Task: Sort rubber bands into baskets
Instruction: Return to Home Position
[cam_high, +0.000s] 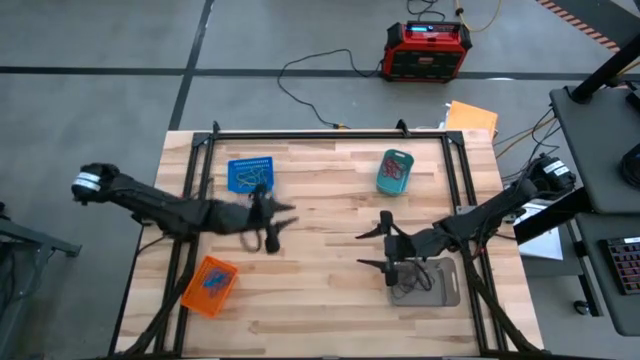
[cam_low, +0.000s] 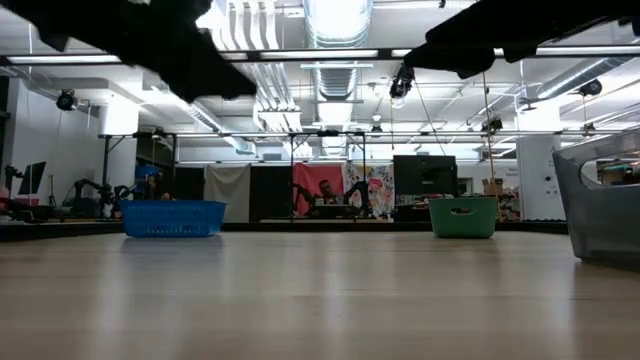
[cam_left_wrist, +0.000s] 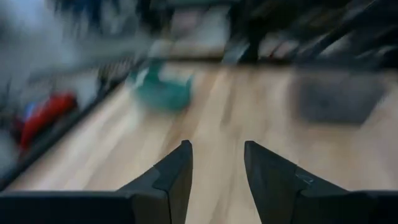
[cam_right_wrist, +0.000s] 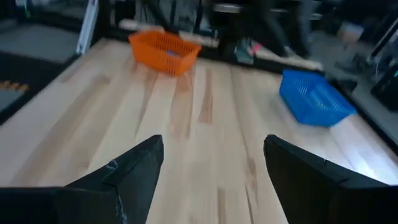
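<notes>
Pale wood planks made up the table (cam_high: 320, 310). In the high view the blue basket (cam_high: 249, 174) stood at its upper left, the teal basket (cam_high: 395, 171) at its upper right, the orange basket (cam_high: 210, 285) at the lower left and the flat grey basket (cam_high: 432, 282) at the lower right, all well apart. The rubber bands (cam_high: 394, 173) that could be made out lay inside the baskets: reddish ones in the teal, bluish ones in the orange, and thin loops in the blue and the grey whose colours were hard to tell. The left gripper (cam_high: 275, 222) hung over bare wood near the blue basket, on the side toward the table's middle. Its fingers (cam_left_wrist: 177, 171) stood moderately parted with nothing between them. The right gripper (cam_high: 366, 249) hovered just beside the grey basket, also on the side facing the table's middle. Its fingers (cam_right_wrist: 134, 168) were spread wide and held nothing. Beyond the table, a red-and-black box (cam_high: 427, 50) sat on the floor.
</notes>
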